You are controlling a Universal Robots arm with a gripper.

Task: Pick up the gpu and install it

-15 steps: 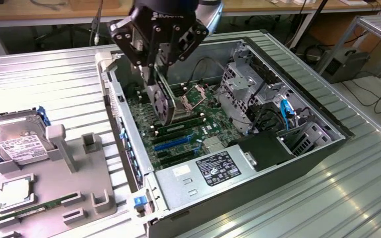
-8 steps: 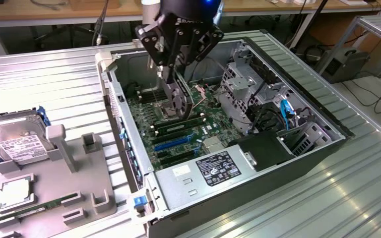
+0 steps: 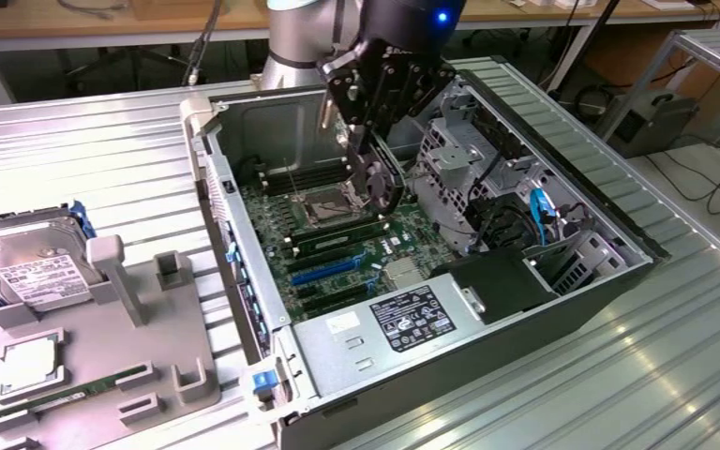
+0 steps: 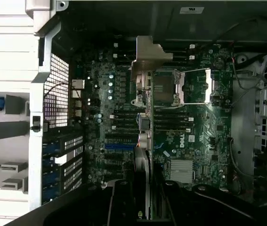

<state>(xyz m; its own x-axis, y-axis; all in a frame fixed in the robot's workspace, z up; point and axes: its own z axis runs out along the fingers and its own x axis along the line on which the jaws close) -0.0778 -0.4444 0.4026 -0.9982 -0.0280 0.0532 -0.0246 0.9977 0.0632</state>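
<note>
1. The claw point(image 3: 370, 157) on the end of the arm point(image 3: 295, 37), reaching down into the open computer case point(image 3: 585, 211) and pinching the gpu point(image 3: 382, 192) between its fingers.
2. The gpu, held on edge and hanging below the claw, over the motherboard point(image 3: 392, 246) and just beside the processor socket point(image 3: 335, 199); contact between its lower edge and the board not discernible.
3. In the wrist view, the same gpu point(image 4: 141, 155) seen edge-on as a narrow strip running away from the claw point(image 4: 145, 200), with its silvery end bracket point(image 4: 148, 55) at the far end, beside the processor socket point(image 4: 182, 87).
4. The blue slots point(image 3: 322, 272) on the motherboard point(image 4: 100, 122), between the socket and the power supply point(image 3: 411, 319) with its white label; well apart from the gpu.
5. A finned heatsink point(image 4: 181, 169) on the board, near the claw's side of the case.
6. The computer case lying on its side, open face up, at the middle of the ribbed metal tabletop point(image 3: 110, 159).
7. A grey fixture point(image 3: 97, 361) near the tabletop's edge on the exterior view's left, just beside the case.
8. A hard drive point(image 3: 35, 272) with a white label, leaning in the fixture's far end.
9. A long green memory stick point(image 3: 67, 394) standing on edge in the fixture's near corner.
</note>
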